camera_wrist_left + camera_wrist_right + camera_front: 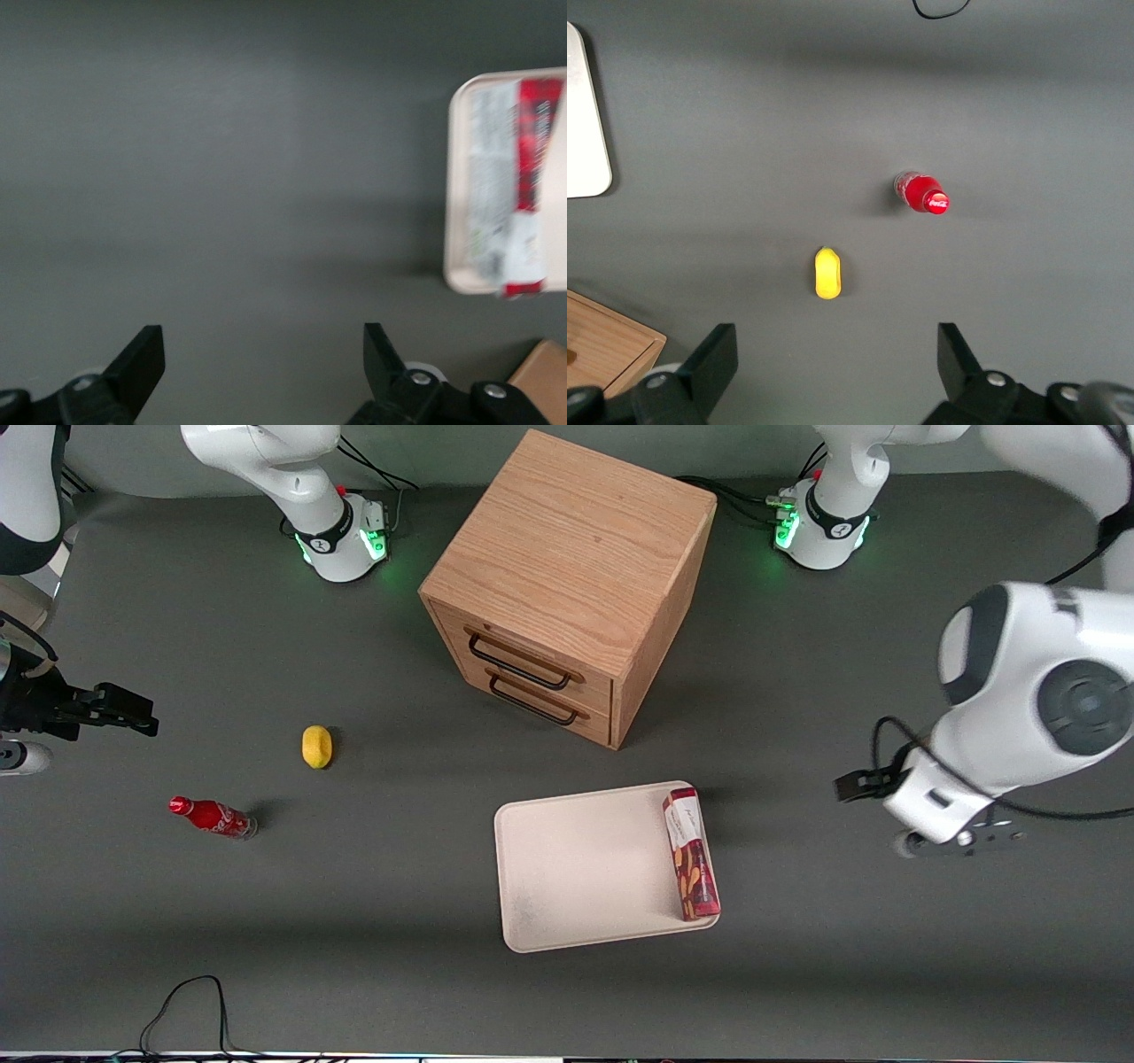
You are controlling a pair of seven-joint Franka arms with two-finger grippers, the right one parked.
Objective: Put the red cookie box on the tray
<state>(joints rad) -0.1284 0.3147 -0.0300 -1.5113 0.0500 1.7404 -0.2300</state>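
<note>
While your gripper point(264, 372) hangs over bare table toward the working arm's end, fingers spread wide and holding nothing | red cookie box point(691, 855) lies flat in the tray point(576, 868), along its short rim nearest that gripper.

On the dark grey counter point(744, 133), a small red cola bottle point(923, 193) and a yellow lemon-like fruit point(827, 273) lie near each other, not touching. Well apart from them show the tray's point(585, 115) pale rim and a wooden cabinet point(611, 341) corner.
</note>
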